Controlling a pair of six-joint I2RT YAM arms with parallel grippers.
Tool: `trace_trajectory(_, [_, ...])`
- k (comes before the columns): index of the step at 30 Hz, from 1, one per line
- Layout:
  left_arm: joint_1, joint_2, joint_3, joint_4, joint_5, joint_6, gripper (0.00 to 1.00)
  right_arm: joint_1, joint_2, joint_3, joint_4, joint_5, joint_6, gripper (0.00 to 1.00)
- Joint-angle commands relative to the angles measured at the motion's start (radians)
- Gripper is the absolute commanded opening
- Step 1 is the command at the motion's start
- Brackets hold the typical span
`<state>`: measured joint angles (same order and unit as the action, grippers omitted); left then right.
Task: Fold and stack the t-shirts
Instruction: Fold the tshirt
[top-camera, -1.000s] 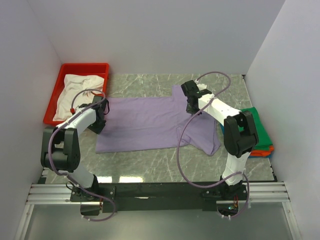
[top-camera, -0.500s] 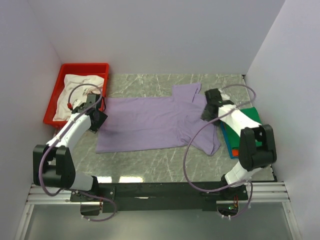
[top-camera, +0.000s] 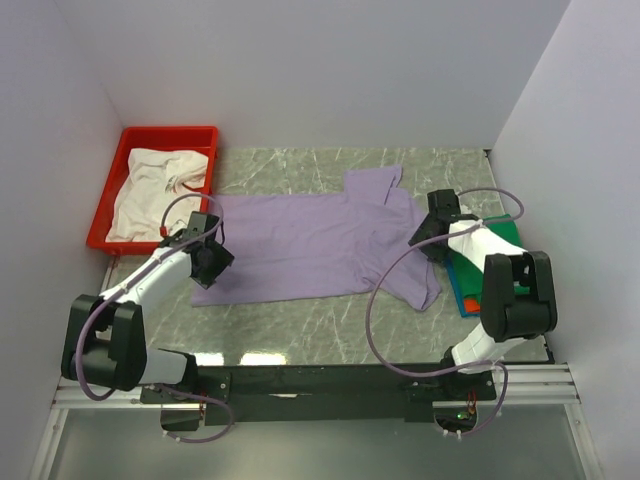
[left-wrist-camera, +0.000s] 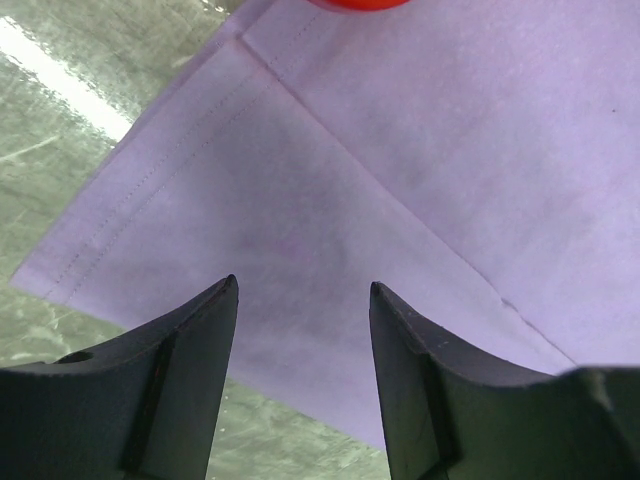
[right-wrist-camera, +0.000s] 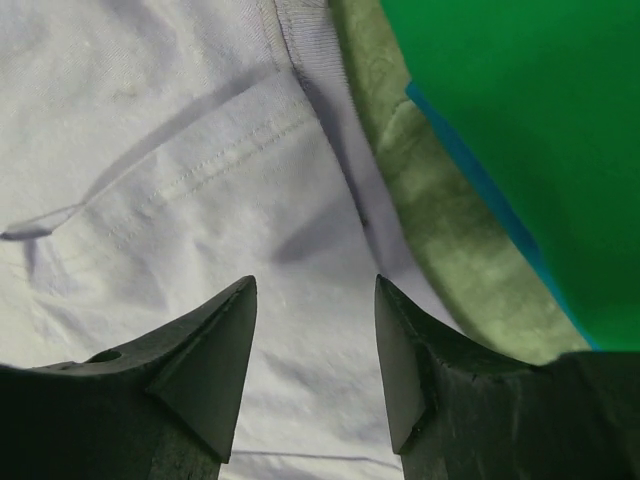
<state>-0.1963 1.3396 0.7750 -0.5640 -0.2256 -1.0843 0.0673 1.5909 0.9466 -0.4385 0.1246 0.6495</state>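
1. Lavender t-shirt (top-camera: 300, 245) lies spread flat mid-table, unfolded; folding looks barely begun.
2. Left gripper (left-wrist-camera: 303, 295), jaws apart and empty, hovers over its near-left hem corner.
3. Right gripper (right-wrist-camera: 315, 290), apart and empty, hangs over the right sleeve beside the green folded stack (top-camera: 512, 238).
4. Next: lower both, pinch cloth, fold.
5. White t-shirt (top-camera: 150, 190) sits in the red tray (top-camera: 170, 131).

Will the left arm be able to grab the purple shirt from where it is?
Probably yes. The left hand is open over a corner of the purple shirt, with nothing in between. The cloth lies flat, so it may have to press down to pinch some.
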Motion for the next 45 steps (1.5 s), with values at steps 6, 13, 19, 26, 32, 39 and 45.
trace_trajectory(6, [-0.005, 0.026, -0.028, 0.053, 0.0, -0.002, 0.6, -0.006, -0.067, -0.049, 0.015, 0.026, 0.067, 0.57])
trace_trajectory(13, [-0.003, 0.046, -0.043, 0.078, -0.004, -0.035, 0.6, -0.007, -0.265, -0.187, -0.034, 0.021, 0.104, 0.57])
trace_trajectory(19, [-0.003, 0.061, -0.054, 0.101, 0.006, -0.045, 0.59, -0.012, -0.299, -0.236, 0.001, -0.028, 0.113, 0.58])
trace_trajectory(26, [-0.003, 0.058, -0.06, 0.104, 0.0, -0.045, 0.59, -0.044, -0.166, -0.033, 0.035, -0.043, 0.078, 0.54])
trace_trajectory(32, [-0.005, 0.073, -0.062, 0.115, 0.0, -0.045, 0.59, -0.046, 0.004, 0.138, 0.004, -0.101, 0.087, 0.54])
trace_trajectory(39, [-0.003, 0.087, -0.056, 0.118, 0.005, -0.046, 0.59, 0.066, 0.128, 0.26, -0.046, -0.054, 0.13, 0.59])
trace_trajectory(45, [-0.003, 0.084, -0.054, 0.108, -0.001, -0.043, 0.59, 0.095, 0.21, 0.302, -0.063, -0.016, 0.185, 0.61])
